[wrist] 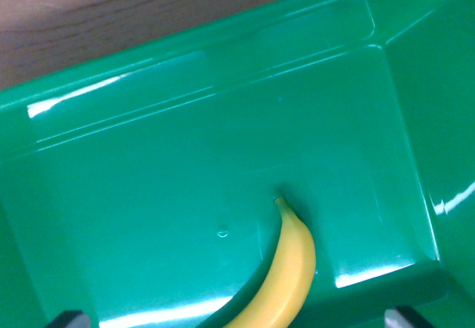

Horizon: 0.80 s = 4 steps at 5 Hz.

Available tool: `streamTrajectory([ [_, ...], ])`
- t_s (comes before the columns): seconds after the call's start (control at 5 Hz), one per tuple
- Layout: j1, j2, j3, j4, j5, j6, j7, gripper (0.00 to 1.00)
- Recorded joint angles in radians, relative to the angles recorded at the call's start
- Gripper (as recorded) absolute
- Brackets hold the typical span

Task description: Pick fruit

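A yellow banana (286, 272) lies on the floor of a green plastic bin (185, 187), at the bottom middle of the wrist view, its tip pointing up and its lower end cut off by the frame edge. My gripper (236, 317) is open. Only its two fingertips show, a dark one at the lower left (68, 318) and a grey one at the lower right (407, 316). The banana sits between them, touching neither.
The bin's walls rise on the far side (223, 53) and on the wrist view's right (438, 105). A brown wooden surface (89, 9) shows beyond the far rim. Apart from the banana, the visible bin floor is bare.
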Motion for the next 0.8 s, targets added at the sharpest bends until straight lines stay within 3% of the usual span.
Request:
streamTrajectory([
  [0.2, 0.0029, 0.008, 0.0, -0.046, -0.0074, -0.043, 0.035, 0.0],
  [0.4, 0.0029, 0.008, 0.0, -0.046, -0.0074, -0.043, 0.035, 0.0],
  [0.6, 0.0059, 0.016, 0.001, -0.092, -0.0149, -0.087, 0.071, 0.0],
  [0.8, 0.0059, 0.016, 0.001, -0.092, -0.0149, -0.087, 0.071, 0.0],
])
